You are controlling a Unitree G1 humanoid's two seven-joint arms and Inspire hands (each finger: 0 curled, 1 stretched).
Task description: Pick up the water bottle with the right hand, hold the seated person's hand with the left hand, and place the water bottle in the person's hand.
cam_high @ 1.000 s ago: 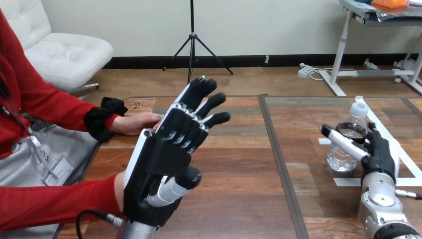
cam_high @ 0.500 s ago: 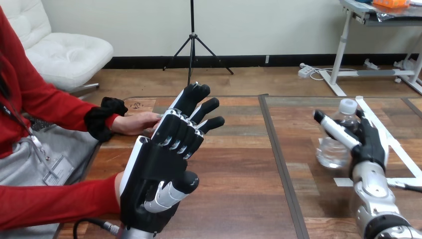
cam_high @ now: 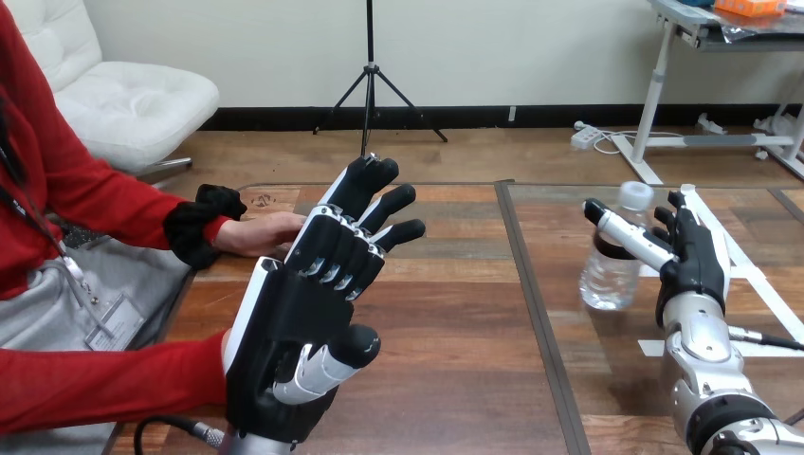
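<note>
A clear water bottle [cam_high: 607, 270] with a white cap stands upright at the right of the table, and my right hand [cam_high: 697, 261] is open around it, thumb across its front and fingers behind. Whether its base touches the wood I cannot tell. My left hand [cam_high: 308, 303] is raised in the foreground at centre left, open, fingers straight and pointing up and away. Behind its fingers the person's hand [cam_high: 261, 232] rests flat on the table's far left edge, apart from my left hand. The person's other red-sleeved arm [cam_high: 104, 384] reaches in low at the left, its hand hidden behind my left hand.
White tape lines [cam_high: 749, 275] mark the wood at the right, around where my right hand is. A dark seam [cam_high: 526, 284] runs down the table [cam_high: 455, 322] between my two hands. The person sits at the left side.
My right hand has moved the bottle leftwards, off the tape marks. My left hand has stayed almost in place, sinking slightly. The person's hand has not moved.
</note>
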